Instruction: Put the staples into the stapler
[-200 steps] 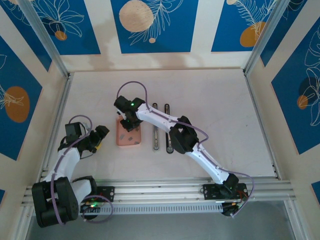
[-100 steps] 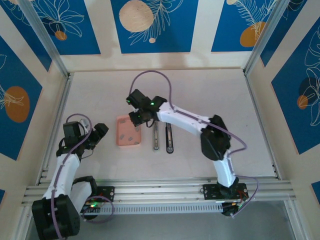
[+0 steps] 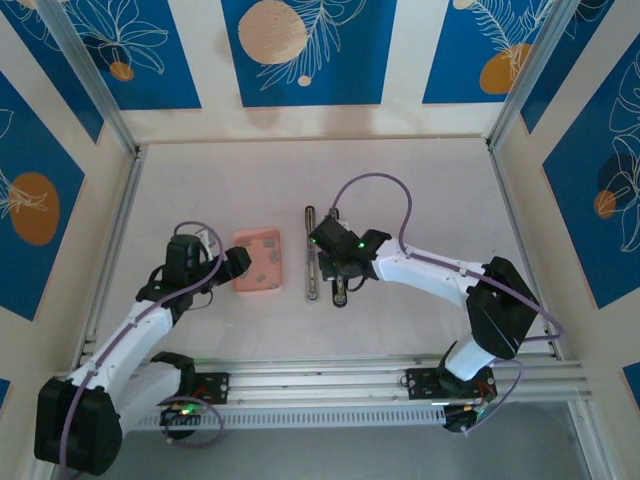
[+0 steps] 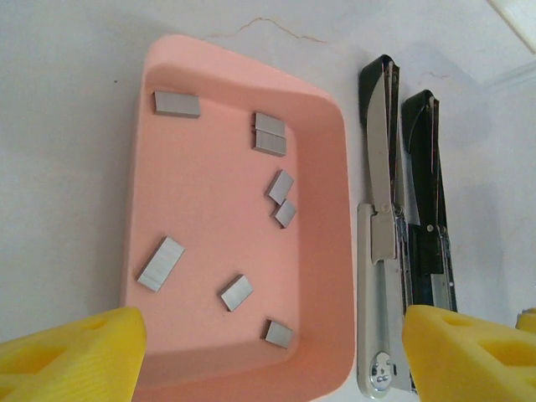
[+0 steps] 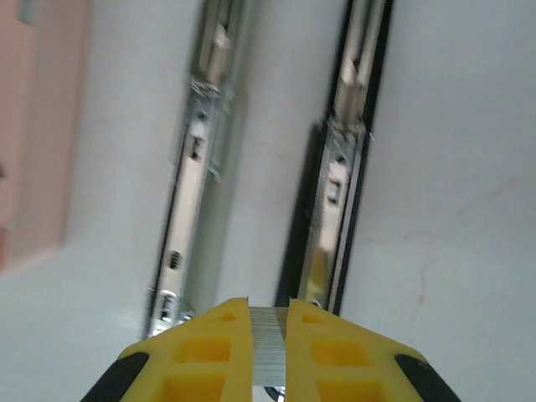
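After swinging clear of the salmon tray a second ago, the right gripper now hangs over the two opened staplers in the overhead view, while the left gripper has moved in on the tray's left side. From the left wrist, its yellow fingers stand wide apart and empty above the tray, where several loose staples remain; the staplers lie just beside it. From the right wrist, the jaws are clamped on a staple strip just short of the two staplers' rails. The pick looks done, the insertion not yet begun.
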